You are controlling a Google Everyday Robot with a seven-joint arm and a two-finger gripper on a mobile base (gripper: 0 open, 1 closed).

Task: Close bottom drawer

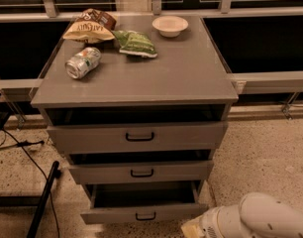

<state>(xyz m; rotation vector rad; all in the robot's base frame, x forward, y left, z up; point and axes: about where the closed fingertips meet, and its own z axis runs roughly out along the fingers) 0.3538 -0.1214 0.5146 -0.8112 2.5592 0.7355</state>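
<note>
Over on the left, a black pole (42, 197) slants across the floor with a cable (23, 150) trailing near it, so that side looks cramped for any approach. Up on the table (191, 78) there's a can (83, 62) lying on its side, a chip bag (89, 26), a green packet (135, 42) and a pale bowl (170, 25), all sitting back from the front edge and well apart from the action below, so they shouldn't matter. Moving to the front: the top drawer (136, 137) and middle drawer (141, 171) each stand a little proud. The bottom drawer (144, 213), lowest of the three, sticks out furthest, its dark inside open to view and its small black handle (145, 216) centred on the flat front. On the right comes the claw (193, 228), down low on its white arm (263, 217), just off that drawer's right front corner. It is shut, but I cannot tell whether it is touching the front. Being that low fits a push on the front panel. The speckled floor (260, 157) on this side is open, giving room to swing in. My read is that a push near the corner may skew the drawer, so nearer the handle looks safer.
</note>
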